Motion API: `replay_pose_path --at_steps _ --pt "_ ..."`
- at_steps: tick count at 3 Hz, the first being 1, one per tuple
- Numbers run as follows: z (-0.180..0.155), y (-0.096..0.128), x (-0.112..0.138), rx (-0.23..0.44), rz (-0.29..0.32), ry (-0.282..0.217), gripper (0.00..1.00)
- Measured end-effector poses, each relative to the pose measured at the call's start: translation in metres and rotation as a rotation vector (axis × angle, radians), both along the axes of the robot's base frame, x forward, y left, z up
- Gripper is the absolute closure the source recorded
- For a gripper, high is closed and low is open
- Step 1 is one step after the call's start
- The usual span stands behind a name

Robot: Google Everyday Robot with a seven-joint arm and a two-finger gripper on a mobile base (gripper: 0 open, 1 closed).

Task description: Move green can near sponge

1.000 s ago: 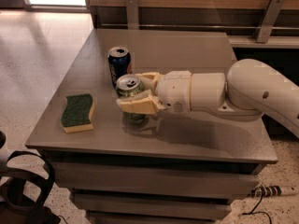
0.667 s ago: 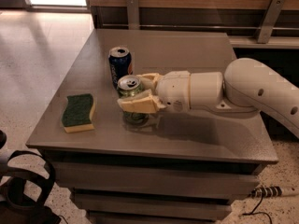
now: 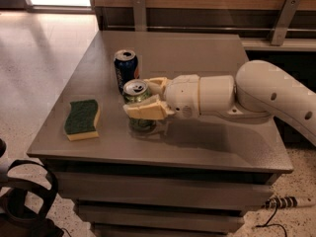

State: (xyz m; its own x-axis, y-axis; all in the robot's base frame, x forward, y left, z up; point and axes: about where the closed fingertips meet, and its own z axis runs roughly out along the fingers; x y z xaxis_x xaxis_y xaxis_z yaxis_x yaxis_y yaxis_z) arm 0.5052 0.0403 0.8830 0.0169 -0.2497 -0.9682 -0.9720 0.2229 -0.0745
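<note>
The green can [image 3: 137, 95] stands upright on the grey table [image 3: 207, 137], near its middle-left. My gripper [image 3: 143, 98] reaches in from the right and is opening around the can, one cream finger [image 3: 146, 109] in front of it and one behind. Only the can's silver top and a strip of its lower body show. The sponge [image 3: 82, 118], dark green on top over yellow foam, lies flat to the left of the can, about a can's height away, near the table's left front corner.
A dark blue Pepsi can [image 3: 126, 69] stands just behind the green can, close to the gripper's far finger. My white arm [image 3: 256, 98] spans the table's right half. A wood-panelled wall with a rail runs behind the table. A black object sits on the floor at lower left.
</note>
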Motion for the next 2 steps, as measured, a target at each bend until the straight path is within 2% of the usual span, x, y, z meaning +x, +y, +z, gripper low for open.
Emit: replay_pose_path --at_steps 2 --pt "0.0002 0.0009 -0.0004 0.0 0.002 0.0 0.17"
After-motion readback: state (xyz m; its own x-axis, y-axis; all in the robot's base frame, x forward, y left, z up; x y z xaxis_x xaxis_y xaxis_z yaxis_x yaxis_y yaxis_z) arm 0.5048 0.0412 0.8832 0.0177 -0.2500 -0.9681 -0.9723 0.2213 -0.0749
